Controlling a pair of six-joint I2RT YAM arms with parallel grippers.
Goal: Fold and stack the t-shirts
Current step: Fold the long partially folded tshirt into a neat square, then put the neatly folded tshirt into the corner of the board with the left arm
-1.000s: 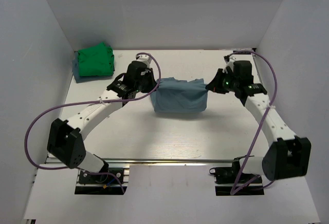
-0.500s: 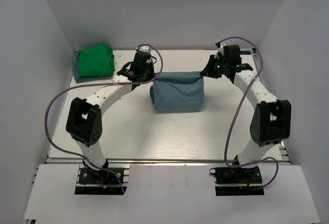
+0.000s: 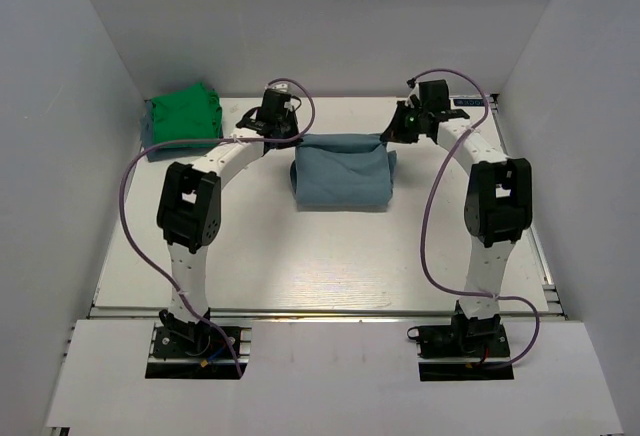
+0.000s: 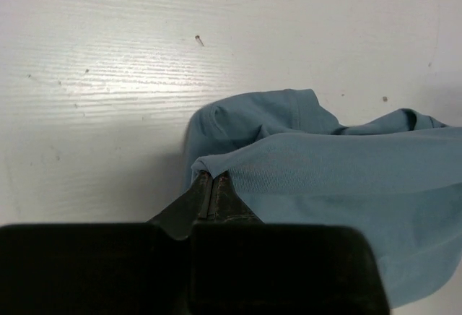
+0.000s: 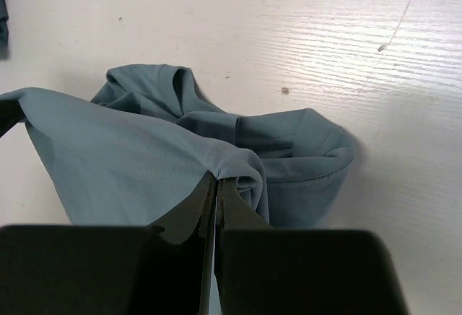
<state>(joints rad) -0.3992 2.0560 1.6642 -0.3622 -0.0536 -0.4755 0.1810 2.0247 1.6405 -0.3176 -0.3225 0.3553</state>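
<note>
The blue-grey t-shirt lies partly folded in the middle of the table, its far edge lifted and stretched between both grippers. My left gripper is shut on the shirt's far left corner. My right gripper is shut on its far right corner. Bunched fabric and a sleeve lie on the table under the raised edge. The green t-shirt sits folded at the far left corner, on a bit of blue cloth, apart from both grippers.
White walls close the table on the left, back and right. Both arms reach far forward, their purple cables looping over the table. The near rail runs along the front edge.
Both grippers have moved toward the back wall, drawing the blue-grey shirt's held edge farther away and stretching it. Both arms are now extended much further.
</note>
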